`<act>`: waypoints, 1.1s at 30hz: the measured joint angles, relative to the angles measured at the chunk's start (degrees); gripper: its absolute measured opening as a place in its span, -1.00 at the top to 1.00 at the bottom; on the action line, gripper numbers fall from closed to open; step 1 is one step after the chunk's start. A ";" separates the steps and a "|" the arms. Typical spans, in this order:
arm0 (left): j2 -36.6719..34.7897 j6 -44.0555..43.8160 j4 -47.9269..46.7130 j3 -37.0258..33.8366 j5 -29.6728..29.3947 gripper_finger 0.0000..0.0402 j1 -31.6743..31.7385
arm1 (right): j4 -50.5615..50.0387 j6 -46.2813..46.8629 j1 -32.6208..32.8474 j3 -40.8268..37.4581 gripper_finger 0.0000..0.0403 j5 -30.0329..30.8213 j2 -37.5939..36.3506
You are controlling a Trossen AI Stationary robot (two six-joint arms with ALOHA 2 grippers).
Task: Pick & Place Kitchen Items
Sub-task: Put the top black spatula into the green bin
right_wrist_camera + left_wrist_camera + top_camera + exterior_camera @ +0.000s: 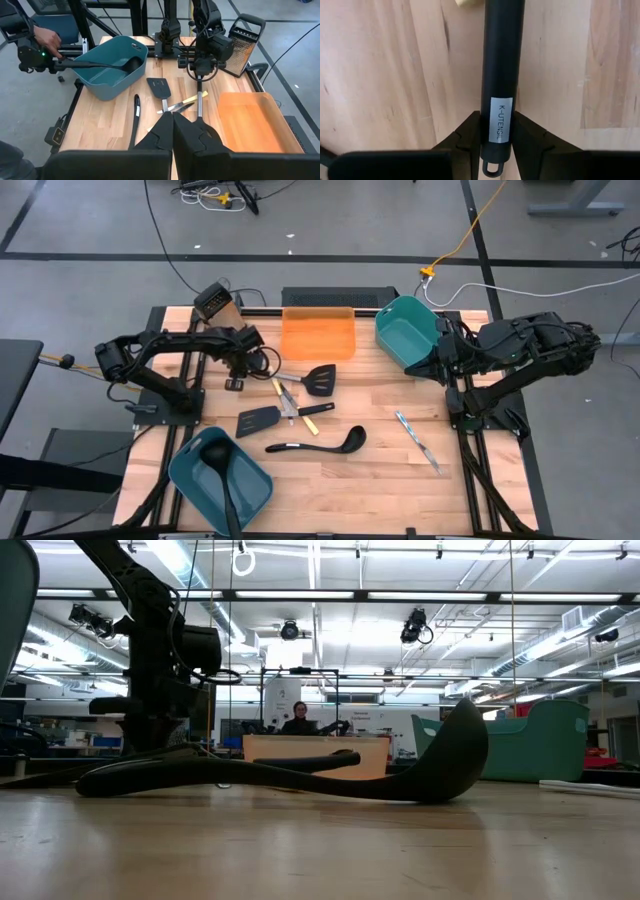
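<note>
My left gripper (238,375) points down at the table's left side, shut on the handle of a black slotted spatula (320,379). The handle bears a white label. A second black spatula (258,420) lies nearer. A black ladle (320,443) lies at mid-table, and another ladle (222,470) rests in the near-left teal bin (195,480). Yellow-handled pieces (288,398) lie between the spatulas, and silver cutlery (418,438) lies at the right. My right gripper (173,125) is shut on nothing, raised by the far-right teal bin (408,330). My left gripper pinches the spatula's black handle (500,100) between its two fingers (467,135), close to the free end with the hang loop (492,167). The fingers come from above, pointing down, and lie across the handle. The spatula lies level; whether it is off the wood I cannot tell.
An orange tray (318,332) lies at the far middle and a metal grater (215,302) stands at the far left. A person's hand (46,36) shows beyond the table's near edge. Bare wood lies between the ladle and the near edge.
</note>
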 joint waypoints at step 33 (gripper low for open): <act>0.00 1.78 -13.74 10.72 -0.43 0.56 -0.02 | 0.00 -1.84 0.00 0.02 0.98 -0.13 0.00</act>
